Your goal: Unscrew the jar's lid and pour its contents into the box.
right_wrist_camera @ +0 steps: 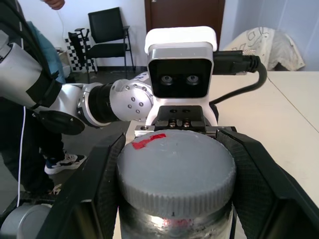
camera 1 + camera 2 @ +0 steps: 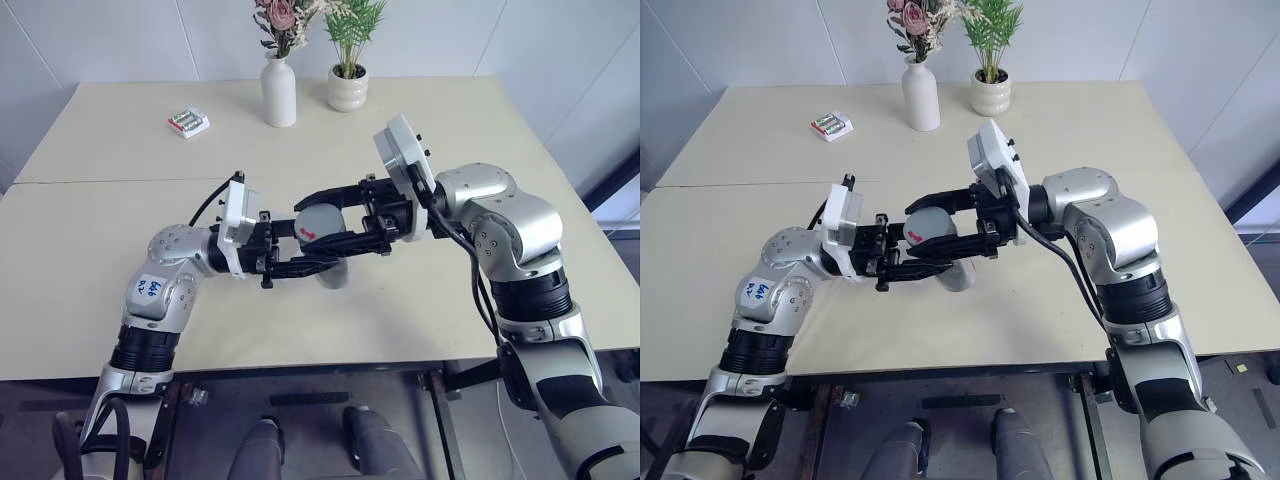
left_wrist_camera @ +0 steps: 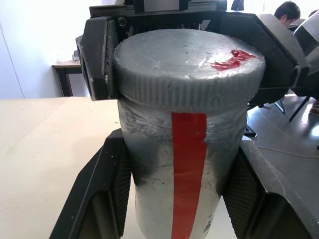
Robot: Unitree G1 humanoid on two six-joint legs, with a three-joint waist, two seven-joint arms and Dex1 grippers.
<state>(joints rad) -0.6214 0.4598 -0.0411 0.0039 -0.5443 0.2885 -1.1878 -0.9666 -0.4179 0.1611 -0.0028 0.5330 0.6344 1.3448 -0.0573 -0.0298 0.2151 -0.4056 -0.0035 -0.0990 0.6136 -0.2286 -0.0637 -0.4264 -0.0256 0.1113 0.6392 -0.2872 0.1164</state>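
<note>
Both grippers meet above the surface [image 2: 420, 120]: left gripper [image 2: 300, 262] jaws clamp the jar [image 3: 174, 164] body, right gripper [image 2: 335, 215] jaws close around its lid [image 1: 174, 167] (grey, red-marked), jar's long axis tilted.

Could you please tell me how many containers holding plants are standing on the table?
2. A tall white vase with dried flowers stands at the table's far edge, and a white ribbed plant pot with a green plant stands just to its right. None appears hidden.
</note>
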